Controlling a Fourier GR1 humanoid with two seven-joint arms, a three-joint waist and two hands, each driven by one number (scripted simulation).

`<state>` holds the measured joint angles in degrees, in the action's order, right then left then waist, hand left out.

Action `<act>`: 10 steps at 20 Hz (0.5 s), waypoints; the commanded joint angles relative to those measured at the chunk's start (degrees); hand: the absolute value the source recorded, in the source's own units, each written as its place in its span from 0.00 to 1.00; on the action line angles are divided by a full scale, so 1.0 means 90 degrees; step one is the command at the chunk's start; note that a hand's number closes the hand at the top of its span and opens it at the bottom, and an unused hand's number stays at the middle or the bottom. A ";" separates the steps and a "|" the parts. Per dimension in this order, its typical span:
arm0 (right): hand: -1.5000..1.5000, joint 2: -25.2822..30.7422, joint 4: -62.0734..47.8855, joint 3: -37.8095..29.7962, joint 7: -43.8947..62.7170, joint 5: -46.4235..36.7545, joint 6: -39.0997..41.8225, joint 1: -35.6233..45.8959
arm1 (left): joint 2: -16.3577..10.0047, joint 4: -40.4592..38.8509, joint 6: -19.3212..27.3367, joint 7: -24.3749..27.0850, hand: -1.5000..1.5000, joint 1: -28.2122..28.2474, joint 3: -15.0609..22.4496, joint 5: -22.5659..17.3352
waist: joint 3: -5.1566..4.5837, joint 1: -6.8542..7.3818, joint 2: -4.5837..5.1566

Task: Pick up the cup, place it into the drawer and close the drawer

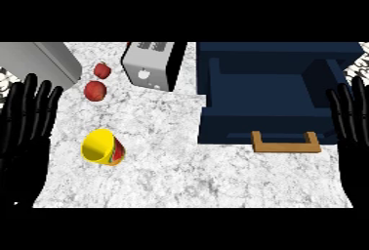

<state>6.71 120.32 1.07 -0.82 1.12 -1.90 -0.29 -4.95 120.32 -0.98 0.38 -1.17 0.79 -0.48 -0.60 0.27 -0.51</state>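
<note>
Both hands are parked at the edges, fingers straight up and spread: left hand on the left, right hand on the right. The yellow cup lies tipped on the counter near the left hand, well apart from the open navy drawer. There's bare marble between them, and the toaster sits further back.

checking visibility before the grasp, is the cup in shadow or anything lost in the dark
Head view: the cup is brightly lit, unshadowed; the drawer is dim inside, walls readable; the black left hand and right hand blend into dark edges.
</note>
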 commanded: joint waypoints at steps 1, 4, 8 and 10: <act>0.00 -0.0142 0.0378 0.0109 0.0579 -0.0328 -0.0337 0.0286 | 0.0108 0.0301 -0.0167 0.0145 0.00 0.0421 0.0167 -0.0114 | 0.0065 -0.0016 0.0048; 0.00 -0.0077 -0.0273 -0.0068 -0.0148 -0.0300 -0.0120 0.0088 | -0.0484 0.0428 -0.1075 -0.0202 0.00 0.0362 -0.0264 -0.1262 | 0.0066 0.0006 0.0053; 0.00 0.0279 -0.0349 0.0136 0.0202 -0.0395 0.0256 0.0082 | -0.0185 -0.0090 -0.1235 -0.0669 0.00 0.0656 -0.0137 -0.2337 | 0.0059 0.0001 0.0068; 0.00 0.0515 -0.0301 -0.0233 0.0327 -0.0106 0.0447 0.0264 | -0.0220 -0.0410 -0.1393 -0.0492 0.00 0.0756 -0.0313 -0.2529 | 0.0062 -0.0018 0.0063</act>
<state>8.65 118.44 0.75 0.41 -0.86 -0.23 0.22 -6.75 120.47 -11.04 -3.24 4.58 0.13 -16.81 -0.08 0.20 -0.03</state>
